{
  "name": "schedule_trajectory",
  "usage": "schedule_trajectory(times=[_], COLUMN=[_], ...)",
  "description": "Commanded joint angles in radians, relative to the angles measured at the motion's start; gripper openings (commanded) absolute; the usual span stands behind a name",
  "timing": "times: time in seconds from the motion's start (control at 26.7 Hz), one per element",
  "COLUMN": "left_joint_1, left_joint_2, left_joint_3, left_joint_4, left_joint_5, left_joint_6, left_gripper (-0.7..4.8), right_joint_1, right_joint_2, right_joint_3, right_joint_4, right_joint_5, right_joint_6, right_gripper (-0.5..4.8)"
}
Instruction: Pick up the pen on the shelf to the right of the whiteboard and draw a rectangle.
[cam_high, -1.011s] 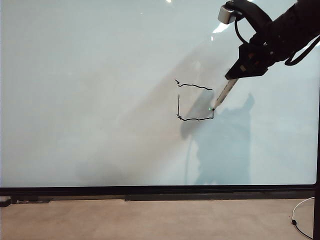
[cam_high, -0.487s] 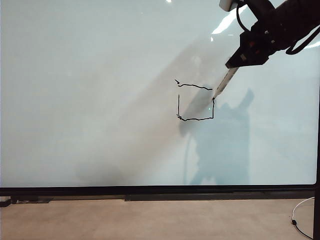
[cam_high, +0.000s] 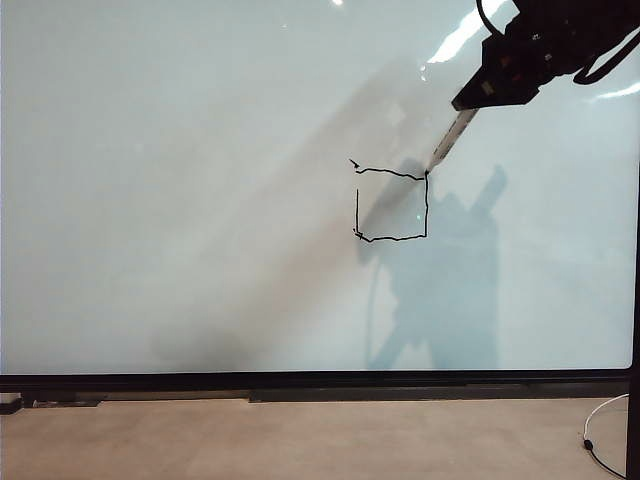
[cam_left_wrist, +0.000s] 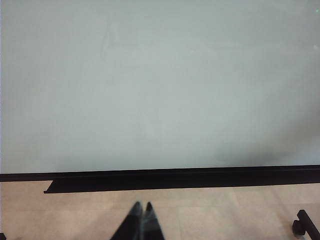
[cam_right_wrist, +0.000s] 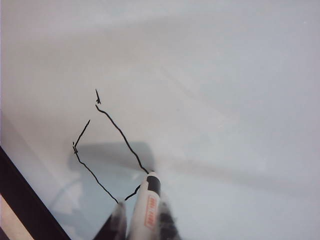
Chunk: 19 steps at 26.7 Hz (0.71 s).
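The whiteboard (cam_high: 200, 200) fills the exterior view. At its upper right my right gripper (cam_high: 472, 104) is shut on the pen (cam_high: 452, 140), a slim white marker slanting down to the left. Its black tip touches the board at the upper right corner of the rectangle (cam_high: 427, 205), a small wobbly black outline with a gap at its upper left. In the right wrist view the pen (cam_right_wrist: 147, 210) sits between the fingers of the right gripper (cam_right_wrist: 143, 216), its tip on the drawn line (cam_right_wrist: 121, 134). My left gripper (cam_left_wrist: 142, 206) is shut and empty, low before the whiteboard (cam_left_wrist: 150, 90). The shelf is out of view.
A black ledge (cam_high: 300, 382) runs along the board's lower edge above a pale wooden surface (cam_high: 300, 440). A white cable (cam_high: 600, 440) loops at the lower right beside a black post (cam_high: 634, 300). The arm's shadow falls on the board right of the outline.
My right gripper has moved up the board with the pen, drawing the outline's right side from the lower right corner up to the end of the top line. The left gripper is unmoved.
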Motion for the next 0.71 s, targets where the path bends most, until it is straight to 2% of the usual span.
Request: schedule_trajectory(times=[0.04,0.22,0.37,0.56,0.71], left_joint_1=[0.0,0.0,0.0,0.0,0.0], left_joint_2=[0.0,0.0,0.0,0.0,0.0], left_joint_3=[0.002,0.002,0.002,0.002,0.002], left_joint_4=[0.009,0.009,0.009,0.009,0.009], left_joint_5=[0.0,0.0,0.0,0.0,0.0], left_joint_6=[0.001,0.001,0.001,0.001,0.001], left_gripper=[-0.04,-0.04,-0.04,-0.04,-0.04], right_joint_1=[0.0,0.023,0.079,0.084,0.08], right_joint_2=[-0.008,-0.032,-0.129,-0.304,-0.442], right_joint_3=[0.007,0.005,-0.024,-0.105,-0.169], right_joint_4=[0.033,-0.045,-0.122,-0.132,-0.185], right_joint_5=[0.006,0.014,0.073,0.071,0.095], right_joint_6=[-0.004,-0.004,0.005,0.132,0.185], right_gripper=[-0.05,-0.05,-0.05,-0.05,-0.05])
